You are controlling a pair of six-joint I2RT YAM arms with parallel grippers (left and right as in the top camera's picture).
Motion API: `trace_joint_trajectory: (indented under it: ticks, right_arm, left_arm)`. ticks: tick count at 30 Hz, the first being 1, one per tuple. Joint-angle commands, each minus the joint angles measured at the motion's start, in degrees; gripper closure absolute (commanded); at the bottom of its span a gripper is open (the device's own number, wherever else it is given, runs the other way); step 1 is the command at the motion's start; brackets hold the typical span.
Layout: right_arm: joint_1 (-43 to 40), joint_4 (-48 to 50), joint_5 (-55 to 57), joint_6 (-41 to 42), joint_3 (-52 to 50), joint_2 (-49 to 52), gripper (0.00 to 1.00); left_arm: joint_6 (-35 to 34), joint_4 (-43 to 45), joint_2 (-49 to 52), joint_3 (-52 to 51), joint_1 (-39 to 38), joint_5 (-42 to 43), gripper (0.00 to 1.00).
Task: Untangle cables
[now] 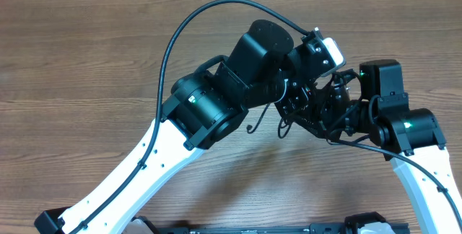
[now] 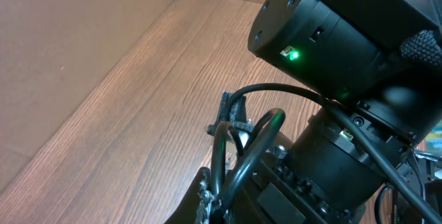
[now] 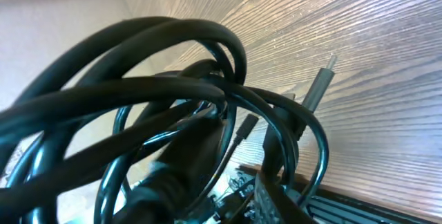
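Bunching at three o'clock overhead: thin black flexible plug-ended cables (image 3: 207, 92), tangled; judged light, limp, springy. Grasp cord beside plug (image 3: 320, 84); left gripper (image 1: 297, 110) closed, hold unconfirmed; right gripper (image 1: 338, 115) unclear.

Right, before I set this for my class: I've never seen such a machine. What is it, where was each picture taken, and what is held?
The left arm and right arm of a robot meet over a wooden table. One picture looks down from above; the other two come from cameras on each wrist. Between the arms is a tangle of thin black cables with plugs. The left arm's jaws are shut, apparently on it; the right arm's cannot be made out.
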Motion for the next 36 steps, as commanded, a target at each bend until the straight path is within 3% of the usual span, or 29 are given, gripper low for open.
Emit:
trace_joint_trajectory:
  ticks: [1, 5, 12, 15, 18, 22, 26, 36]
  right_arm:
    - [-0.1, 0.3, -0.4, -0.4, 1.0, -0.2, 0.62]
    - [-0.1, 0.3, 2.2, -0.4, 1.0, -0.2, 0.58]
    - [-0.1, 0.5, 4.7, -3.1, 1.0, -0.2, 0.59]
    - [-0.1, 0.7, 5.5, -4.4, 1.0, -0.2, 0.66]
    - [-0.1, 0.8, 5.4, -4.5, 1.0, -0.2, 0.67]
    - [-0.1, 0.8, 4.0, -4.5, 1.0, -0.2, 0.53]
    - [-0.1, 0.9, 3.5, -0.5, 1.0, -0.2, 0.49]
    - [-2.0, 3.2, -1.3, 13.8, 1.0, -0.2, 0.48]
  left_arm:
    - [-0.2, 0.3, -1.6, 0.8, 0.2, 0.8, 0.96]
    - [-0.3, -0.2, -1.6, 0.8, 0.2, -0.5, 0.96]
    - [-1.7, -1.1, -1.6, 0.8, 0.3, -0.7, 0.96]
    - [-2.0, -0.7, -1.6, 0.8, 0.3, -0.7, 0.96]
    - [-4.6, 0.2, -1.6, 0.8, 0.3, -3.6, 0.96]
    - [-3.2, 0.2, -1.6, 0.8, 0.3, -5.6, 0.96]
    - [1.9, 0.4, -1.6, 0.8, 0.3, -5.6, 0.96]
    - [3.4, 4.2, -1.6, 0.8, 0.3, -7.6, 0.96]
